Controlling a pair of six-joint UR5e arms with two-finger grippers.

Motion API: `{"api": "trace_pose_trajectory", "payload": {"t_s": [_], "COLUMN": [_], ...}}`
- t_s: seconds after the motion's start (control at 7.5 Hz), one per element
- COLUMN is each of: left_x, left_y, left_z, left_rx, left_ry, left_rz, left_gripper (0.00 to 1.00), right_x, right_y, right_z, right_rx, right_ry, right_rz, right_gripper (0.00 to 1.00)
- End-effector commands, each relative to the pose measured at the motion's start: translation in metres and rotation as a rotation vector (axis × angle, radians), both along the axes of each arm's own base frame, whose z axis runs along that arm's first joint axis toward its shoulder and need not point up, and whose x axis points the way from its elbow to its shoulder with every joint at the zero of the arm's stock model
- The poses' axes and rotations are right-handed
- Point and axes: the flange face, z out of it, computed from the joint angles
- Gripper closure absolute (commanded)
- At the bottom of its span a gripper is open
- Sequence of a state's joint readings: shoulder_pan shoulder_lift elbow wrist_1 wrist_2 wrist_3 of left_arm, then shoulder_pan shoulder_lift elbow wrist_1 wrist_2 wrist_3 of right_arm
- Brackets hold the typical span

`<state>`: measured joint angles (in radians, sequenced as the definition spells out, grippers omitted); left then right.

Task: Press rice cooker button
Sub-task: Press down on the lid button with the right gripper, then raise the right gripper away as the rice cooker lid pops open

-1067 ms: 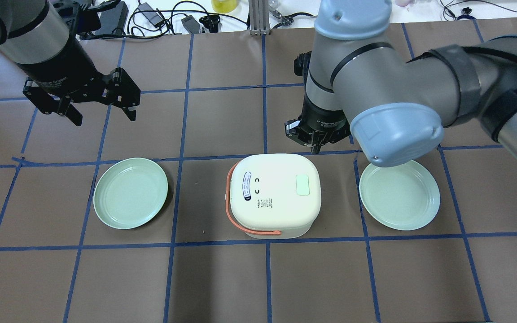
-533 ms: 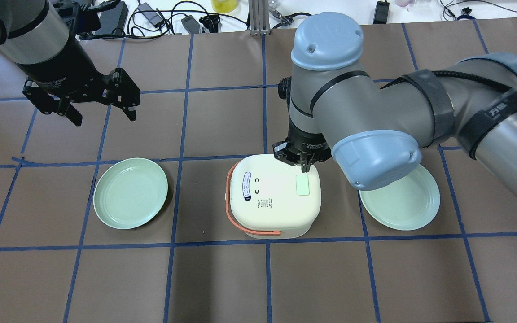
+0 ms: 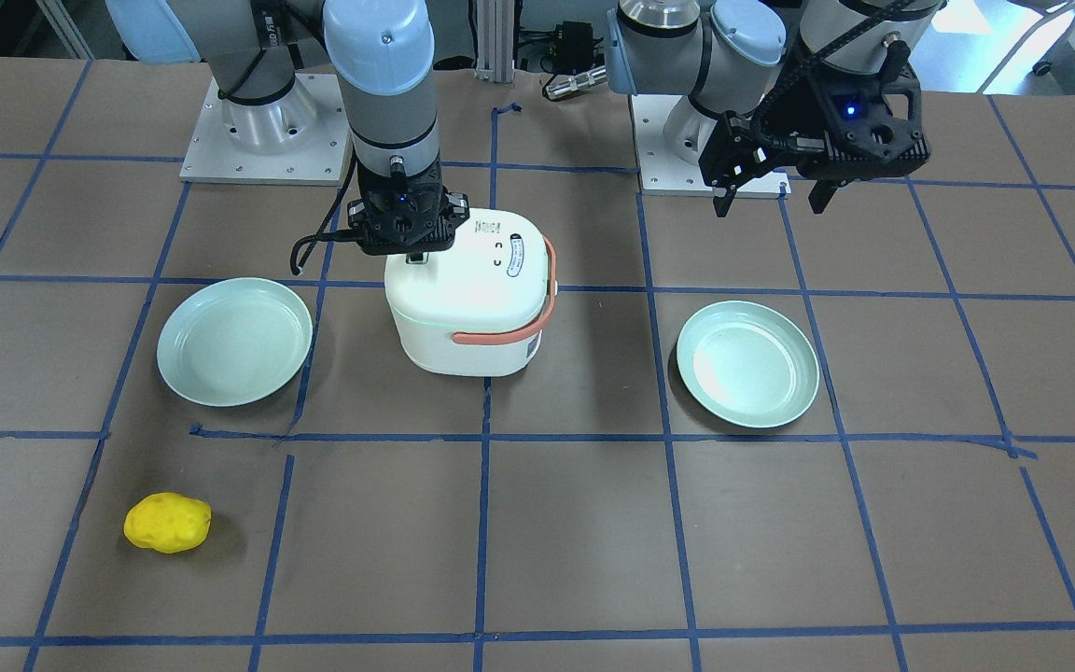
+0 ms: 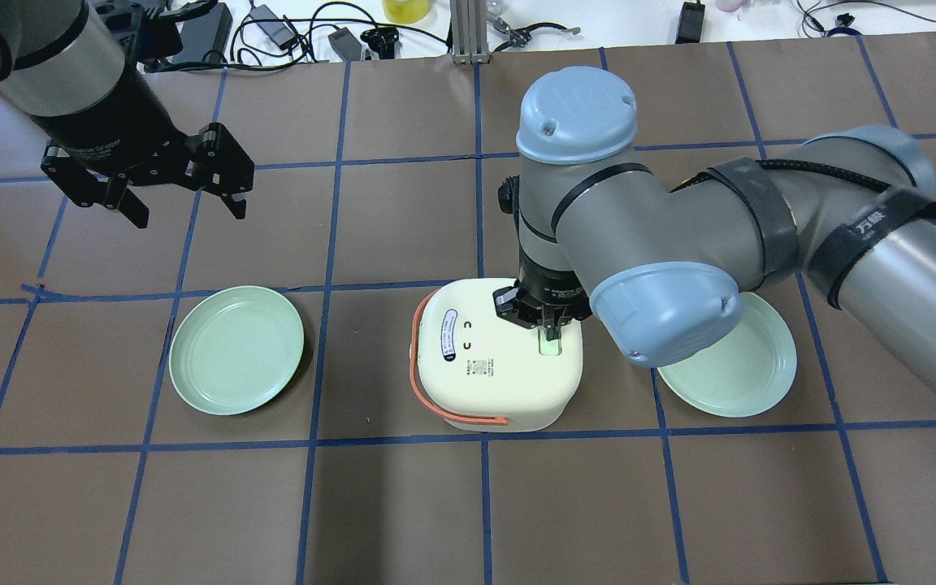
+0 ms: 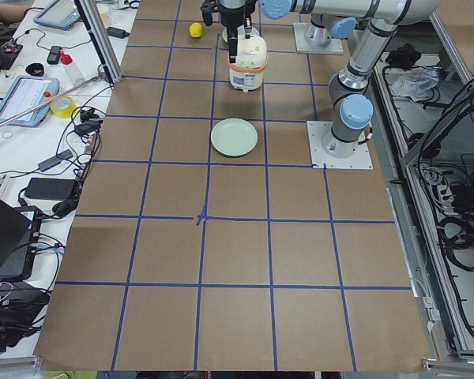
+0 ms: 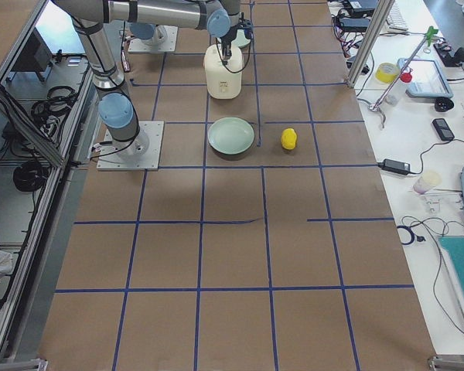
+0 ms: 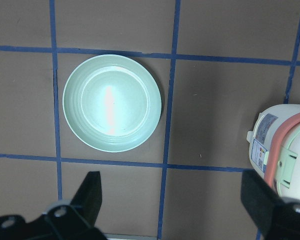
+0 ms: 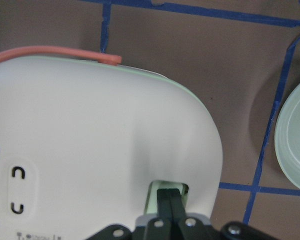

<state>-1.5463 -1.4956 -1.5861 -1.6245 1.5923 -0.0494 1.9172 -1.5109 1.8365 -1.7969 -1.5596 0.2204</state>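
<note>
Front-facing view: the right gripper point(image 3: 416, 254), jaws pressed together and holding nothing, stands upright on the lid of the white rice cooker point(image 3: 467, 313). The cooker sits mid-table point(image 3: 593, 523) between the right-hand plate point(image 3: 234, 341) and the left-hand plate point(image 3: 747, 364). The left gripper point(image 3: 769, 205) hangs well apart from the cooker, above bare paper, jaws spread wide and empty. A yellow lump point(image 3: 167, 523) lies near the operators' edge.

Overhead: the closed tips touch the green button point(image 4: 550, 348) on the lid, on the side away from the orange handle point(image 4: 415, 370). The right arm's elbow covers part of the right-hand plate.

Left end: the cooker is small and far down the table, with the far arm over it.

Right end: the cooker stands beyond a plate, with the yellow lump near that plate.

Left wrist: the left-hand plate lies below the wide-set jaws, and the cooker's edge shows at the right.

Right wrist: the shut jaws sit in the button's recess.
</note>
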Motion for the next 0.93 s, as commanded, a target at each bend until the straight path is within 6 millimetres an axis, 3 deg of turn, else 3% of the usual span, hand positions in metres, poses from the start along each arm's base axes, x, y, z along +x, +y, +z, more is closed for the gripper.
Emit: {"api": "trace_pose_trajectory", "payload": {"t_s": [0.0, 0.13, 0.27, 0.53, 0.8], "left_x": [0.0, 0.0, 0.0, 0.0, 0.0], "left_y": [0.0, 0.0, 0.0, 0.0, 0.0], "left_z": [0.0, 0.0, 0.0, 0.0, 0.0], "left_rx": [0.0, 0.0, 0.0, 0.0, 0.0], "left_ry": [0.0, 0.0, 0.0, 0.0, 0.0], "left_rz": [0.0, 0.0, 0.0, 0.0, 0.0], "left_gripper": [0.0, 0.0, 0.0, 0.0, 0.0], "right_x": [0.001, 0.002, 0.002, -0.018, -0.068], "right_y": [-0.004, -0.007, -0.02, -0.05, -0.083], "right_z": [0.008, 0.02, 0.044, 0.091, 0.129], "right_rx": [-0.02, -0.052, -0.093, -0.203, -0.247], "right_ry": [-0.003, -0.017, -0.026, 0.004, -0.003], "right_rz": [0.002, 0.0, -0.001, -0.01, -0.031], "right_gripper": [0.46, 0.0, 0.0, 0.0, 0.0]}}
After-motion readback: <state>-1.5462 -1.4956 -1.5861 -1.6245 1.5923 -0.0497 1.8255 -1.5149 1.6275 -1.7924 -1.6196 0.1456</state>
